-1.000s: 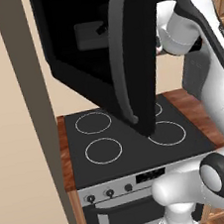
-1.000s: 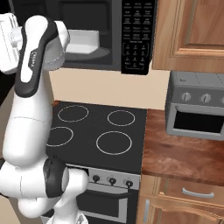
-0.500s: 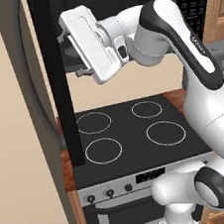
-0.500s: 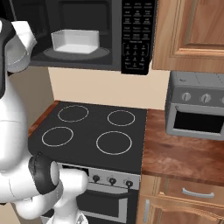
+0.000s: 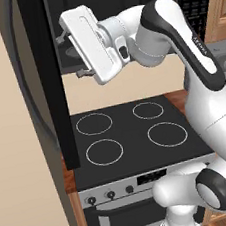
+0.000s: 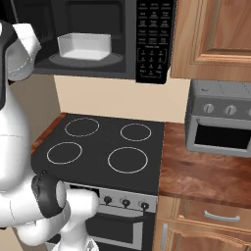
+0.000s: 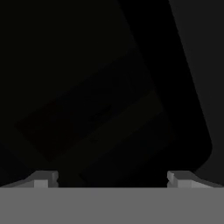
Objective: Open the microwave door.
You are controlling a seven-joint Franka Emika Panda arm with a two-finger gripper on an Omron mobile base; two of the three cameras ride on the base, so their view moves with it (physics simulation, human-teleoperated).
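While spread empty, hand (image 5: 71, 55) faces microwave door (image 5: 45, 83) closely.

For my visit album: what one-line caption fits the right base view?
Microwave open above the stove, a white container on its turntable.

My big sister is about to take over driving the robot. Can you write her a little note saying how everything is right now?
Tool: open, holding nothing, facing the inner side of the door.
Glossy black microwave door: swung wide open to the left, standing edge-on over the black stovetop.
Large black boxy microwave: cavity open, a white rectangular container on its turntable.
Done: the door looks fully open.
Left: probably just draw the white arm back clear of the door.
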